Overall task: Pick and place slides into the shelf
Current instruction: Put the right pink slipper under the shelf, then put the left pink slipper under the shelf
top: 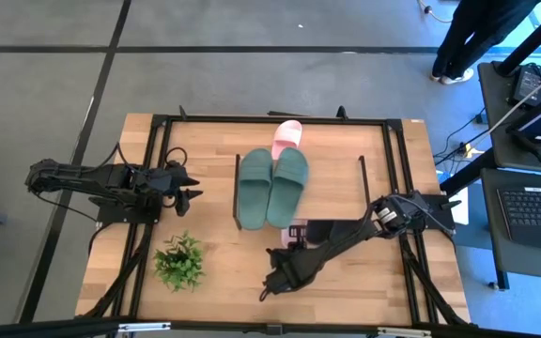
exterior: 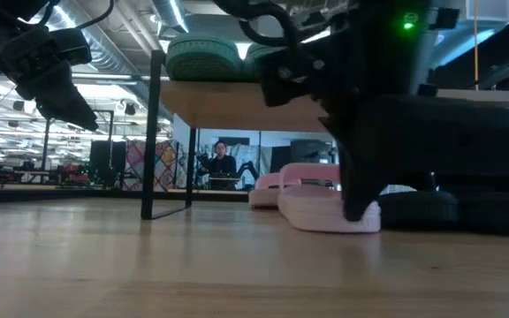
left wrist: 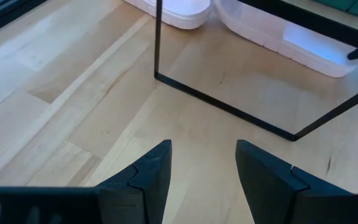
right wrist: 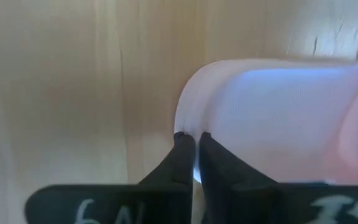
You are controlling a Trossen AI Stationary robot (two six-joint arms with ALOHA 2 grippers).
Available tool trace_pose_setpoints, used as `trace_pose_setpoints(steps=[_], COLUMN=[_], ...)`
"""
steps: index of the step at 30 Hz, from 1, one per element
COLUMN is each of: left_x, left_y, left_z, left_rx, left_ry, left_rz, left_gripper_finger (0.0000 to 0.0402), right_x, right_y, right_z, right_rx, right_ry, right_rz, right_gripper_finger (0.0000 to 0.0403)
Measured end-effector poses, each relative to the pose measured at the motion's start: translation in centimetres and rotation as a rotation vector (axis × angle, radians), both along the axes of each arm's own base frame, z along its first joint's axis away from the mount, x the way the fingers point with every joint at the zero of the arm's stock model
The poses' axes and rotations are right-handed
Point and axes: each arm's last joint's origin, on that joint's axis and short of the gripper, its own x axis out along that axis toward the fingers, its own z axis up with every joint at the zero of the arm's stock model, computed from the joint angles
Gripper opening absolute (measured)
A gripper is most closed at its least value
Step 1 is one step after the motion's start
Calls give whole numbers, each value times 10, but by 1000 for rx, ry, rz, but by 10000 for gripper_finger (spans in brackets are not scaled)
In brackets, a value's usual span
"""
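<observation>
Now we are at the rim of a pale pink slide point(right wrist: 278, 118) with our right gripper point(right wrist: 191, 149) near the table's front edge, fingers closed and empty. Next, we judge, open that gripper. Our left gripper point(left wrist: 201, 168) is waiting, parted, by the left edge.

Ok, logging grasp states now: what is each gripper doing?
Left gripper: open, empty.
Right gripper: shut, empty.
</observation>
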Motion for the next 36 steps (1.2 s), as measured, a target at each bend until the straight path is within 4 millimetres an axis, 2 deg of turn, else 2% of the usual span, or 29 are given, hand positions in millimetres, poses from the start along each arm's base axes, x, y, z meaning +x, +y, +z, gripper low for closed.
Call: trace_pose_setpoints(steps=[14, 22, 29, 36], left_x=[0, 0, 0, 0], left_y=[0, 0, 0, 0], left_z=[0, 0, 0, 0], left_rx=[0, -1, -1, -3], left_ry=[0, -1, 0, -1], left_rz=[2, 2, 2, 3], left_gripper_finger=[170, 170, 170, 170], right_x=[-8, -6, 6, 14], right_y=[8, 9, 16, 20], right_z=[0, 2, 27, 68], right_rx=[-12, -4, 46, 82], right_ry=[16, 0, -83, -140], right_rz=[-14, -26, -21, -7], right_gripper_finger=[42, 116, 144, 146])
